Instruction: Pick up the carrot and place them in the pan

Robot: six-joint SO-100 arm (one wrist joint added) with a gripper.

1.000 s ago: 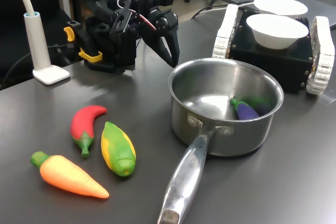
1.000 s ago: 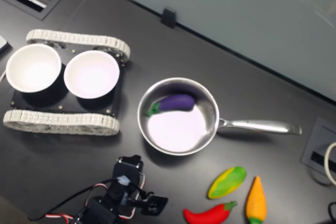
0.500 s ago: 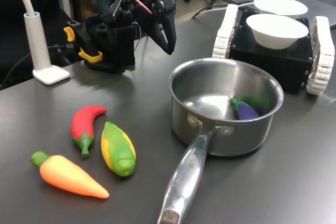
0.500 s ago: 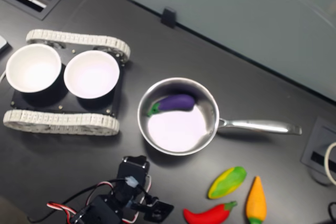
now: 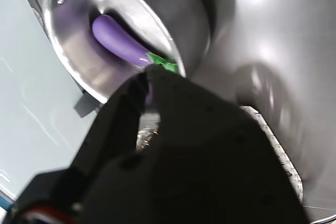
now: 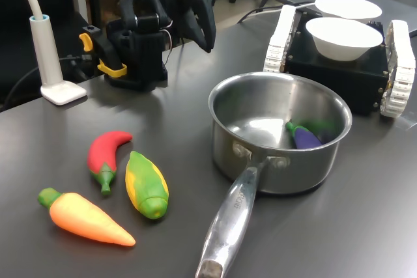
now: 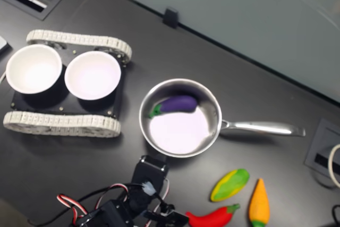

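Carrot [image 6: 85, 216] is seen nearest the first exterior view's camera, lying flat on the dark table [image 6: 365, 226], untouched, green stem cap toward the first exterior view's left, tip toward its right; in the second exterior view it is at the bottom right, tip up. Smooth orange tapered body, glossy. Judged light, rigid or slightly squashy plastic, likely slippery; best taken across the thick part just below the cap, since jaws closed on the taper would probably squeeze it out. Just beside it lies the corn toy [image 6: 146, 184], apart but close, then the red chili [image 6: 106, 156]; little clearance is left on the corn side. Further back, the pan [image 6: 279, 136] stands upright, handle toward the first exterior view's camera, a purple eggplant toy [image 6: 303, 137] already inside against the wall. Behind that, the gripper [image 6: 195, 14] is held raised above the table at the arm base, well apart from the carrot, nothing held. Fingers look close together in the first exterior view; the wrist view is mostly blocked by the black finger body, so the gap cannot be told for certain. Farthest, two white bowls [image 6: 342, 37] sit on a tracked base.
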